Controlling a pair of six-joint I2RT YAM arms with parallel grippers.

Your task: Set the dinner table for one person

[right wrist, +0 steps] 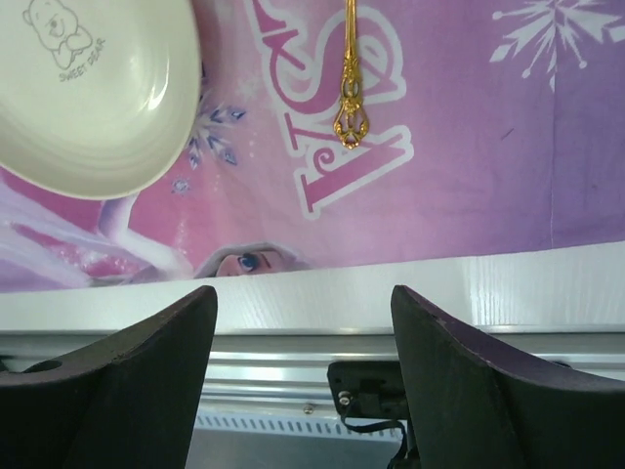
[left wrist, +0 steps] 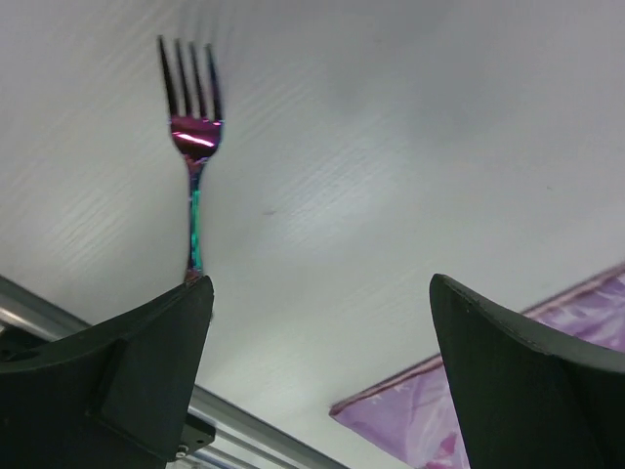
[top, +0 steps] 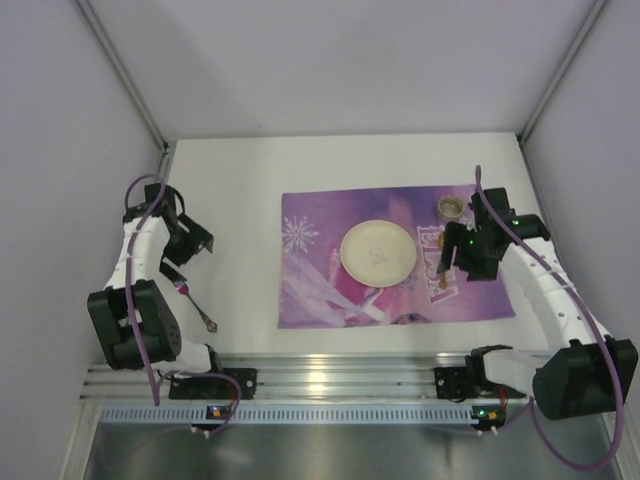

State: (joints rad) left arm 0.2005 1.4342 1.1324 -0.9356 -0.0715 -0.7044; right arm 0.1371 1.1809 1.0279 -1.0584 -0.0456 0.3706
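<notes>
Dinner table (top: 235, 170) with plate (top: 378, 252) on placemat (top: 320, 295), fork (left wrist: 193, 176) alongside; left tool (left wrist: 320, 285) and right tool (right wrist: 303, 293) both released, empty.

Cream plate (top: 378, 252) and gold-handled utensil (right wrist: 350, 88) on purple placemat (top: 320, 300)

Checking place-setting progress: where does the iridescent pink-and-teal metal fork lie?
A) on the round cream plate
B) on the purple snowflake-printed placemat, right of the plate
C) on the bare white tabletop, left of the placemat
C: the iridescent pink-and-teal metal fork lies flat on the matte white tabletop, clear of the purple snowflake-printed placemat to its right.
</notes>
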